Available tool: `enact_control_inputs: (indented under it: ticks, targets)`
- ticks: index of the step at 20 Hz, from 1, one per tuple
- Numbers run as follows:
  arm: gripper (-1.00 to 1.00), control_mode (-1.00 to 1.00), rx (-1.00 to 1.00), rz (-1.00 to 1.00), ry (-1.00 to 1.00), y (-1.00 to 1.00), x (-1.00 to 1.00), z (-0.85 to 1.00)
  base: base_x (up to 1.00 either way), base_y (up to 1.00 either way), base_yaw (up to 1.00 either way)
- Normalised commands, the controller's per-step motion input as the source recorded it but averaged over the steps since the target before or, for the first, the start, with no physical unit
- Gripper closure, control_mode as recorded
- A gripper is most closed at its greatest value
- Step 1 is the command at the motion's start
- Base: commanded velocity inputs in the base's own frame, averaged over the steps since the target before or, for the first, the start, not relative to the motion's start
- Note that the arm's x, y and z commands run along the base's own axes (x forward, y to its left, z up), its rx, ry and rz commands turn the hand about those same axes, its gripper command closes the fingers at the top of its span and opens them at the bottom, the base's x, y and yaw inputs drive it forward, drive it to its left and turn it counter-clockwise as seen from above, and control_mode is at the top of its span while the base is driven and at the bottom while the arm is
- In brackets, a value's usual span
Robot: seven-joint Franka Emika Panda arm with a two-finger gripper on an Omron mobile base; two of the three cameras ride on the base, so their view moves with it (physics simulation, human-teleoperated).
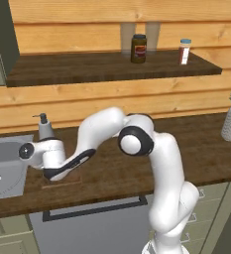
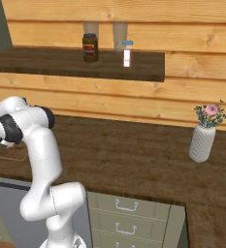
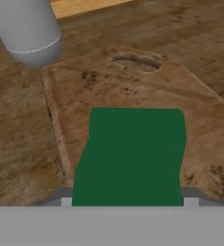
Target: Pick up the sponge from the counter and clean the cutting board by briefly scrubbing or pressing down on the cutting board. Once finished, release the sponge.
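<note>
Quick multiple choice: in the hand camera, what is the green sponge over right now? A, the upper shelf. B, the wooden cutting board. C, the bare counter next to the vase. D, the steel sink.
B: the hand view shows the sponge, held in the hand, with the stained cutting board and its handle hole spreading out around and beyond it.

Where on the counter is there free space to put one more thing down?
The counter is bare between the arm and the white vase. It is crowded at the sink end: the soap dispenser, the cutting board and the sponge in the gripper.
</note>
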Motion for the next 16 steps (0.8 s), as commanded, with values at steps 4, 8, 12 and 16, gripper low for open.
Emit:
enact_control_inputs:
  ticks: [4, 8, 12, 16]
  targets:
    - [1.0, -1.0, 0.0, 0.0, 0.08, -0.02, -0.1, 0.21, 0.0, 0.0, 0.0]
    - [1.0, -1.0, 0.0, 0.0, 0.0, 0.0, -0.53, 0.06, 0.0, 0.0, 0.0]
    - [1.0, -1.0, 0.02, 0.0, 0.0, -0.07, -0.53, 0.0, 0.0, 0.0, 0.0]
    - [1.0, -1.0, 0.08, 0.0, 0.02, -0.09, -0.28, 0.0, 0.0, 0.0, 0.0]
